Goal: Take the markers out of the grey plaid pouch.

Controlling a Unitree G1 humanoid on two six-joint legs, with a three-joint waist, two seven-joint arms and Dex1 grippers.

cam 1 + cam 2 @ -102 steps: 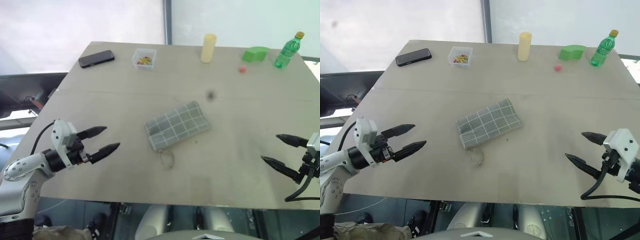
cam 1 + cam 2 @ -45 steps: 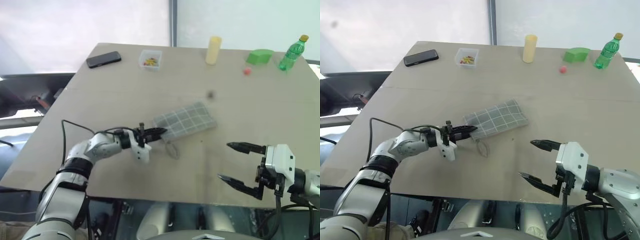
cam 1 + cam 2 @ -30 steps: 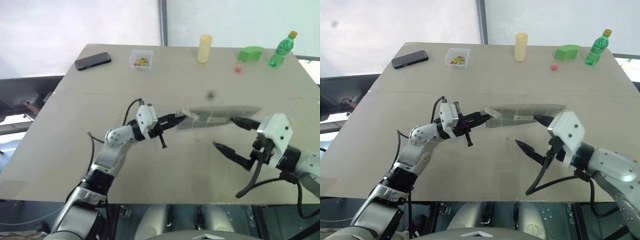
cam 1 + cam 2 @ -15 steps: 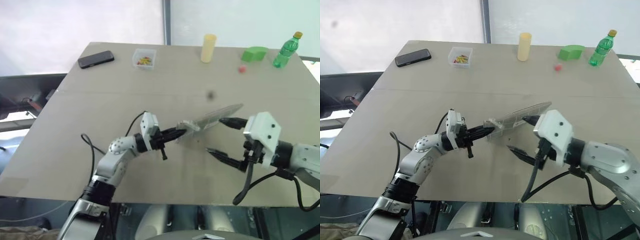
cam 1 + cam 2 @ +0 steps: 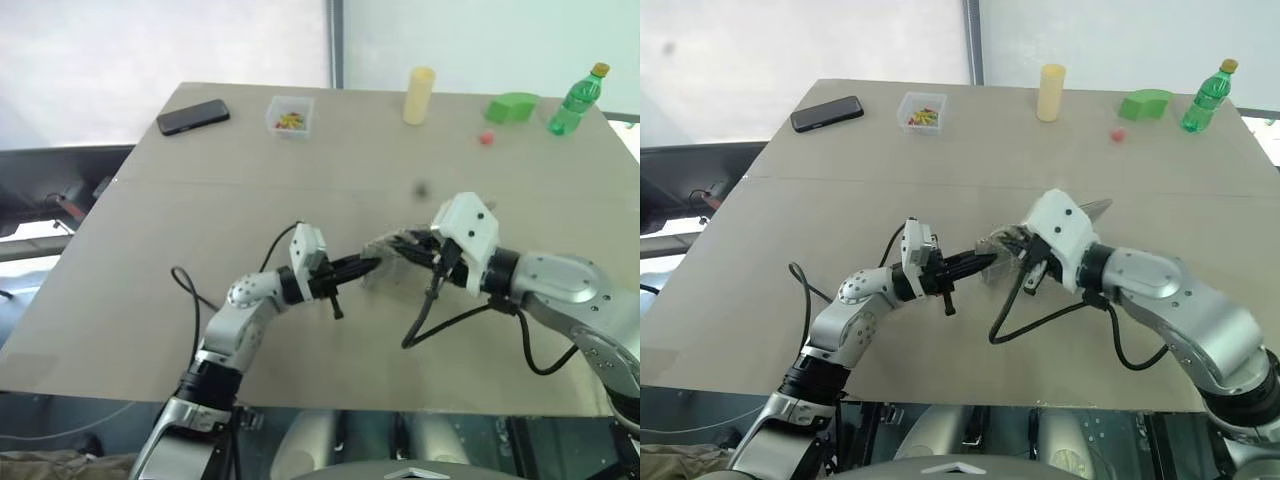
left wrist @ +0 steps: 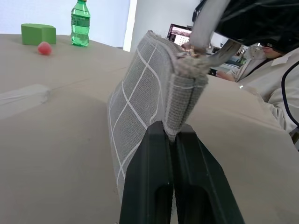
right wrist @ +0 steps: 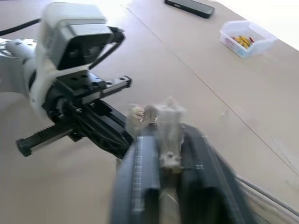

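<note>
Since half a second ago my right gripper (image 5: 1015, 243) has slid left along the grey plaid pouch (image 6: 145, 107) and its jaws, wide open then, have clamped down on the pouch's left end, close to where my left gripper (image 5: 985, 262) has it. The left gripper hasn't let go in all that time: its two black fingers are pressed together on the pouch's end seam, which I see clearly in the left wrist view, the fabric pinched between them and the plaid panel rising edge-on above. In the right wrist view the right fingers (image 7: 140, 158) sit tight either side of a pale bunched bit of the pouch's end, with the left gripper's body just beyond.

The pouch is up off the table (image 5: 200, 200), hanging between the two grippers near the middle of the near half, its far-right corner poking out past the right gripper's white housing. I can't make out any markers; the pouch's inside is hidden from me.

Along the far edge, from left to right, I see a black phone (image 5: 193, 117), a small clear box (image 5: 290, 116) with coloured bits, a pale yellow cylinder (image 5: 418, 96), a small red ball (image 5: 486, 139), a green block (image 5: 511, 107) and a green bottle (image 5: 578, 100).
</note>
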